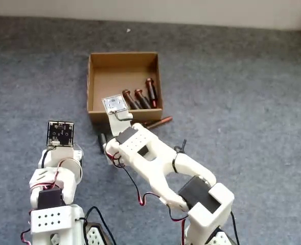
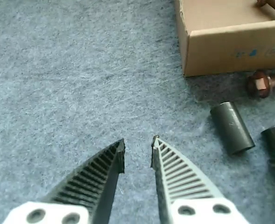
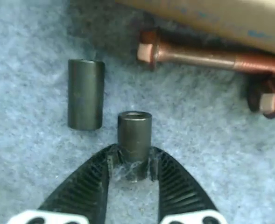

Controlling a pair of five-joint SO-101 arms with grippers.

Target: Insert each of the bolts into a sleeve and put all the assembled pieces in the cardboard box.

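The right claw (image 3: 133,158) grips a sleeve (image 3: 134,133) only by its near end, so it could twist or slip out when lifted, while the left claw (image 2: 138,151) sits open and empty.

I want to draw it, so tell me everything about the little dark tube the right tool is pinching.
The sleeve is a short, dark grey tube, metal by its look, hollow, its open end showing. The right tool is shut on its other end, gripping it from both sides. It points toward a copper-coloured bolt, not touching it. A second sleeve lies beside it, apart. Grey carpet is underneath.
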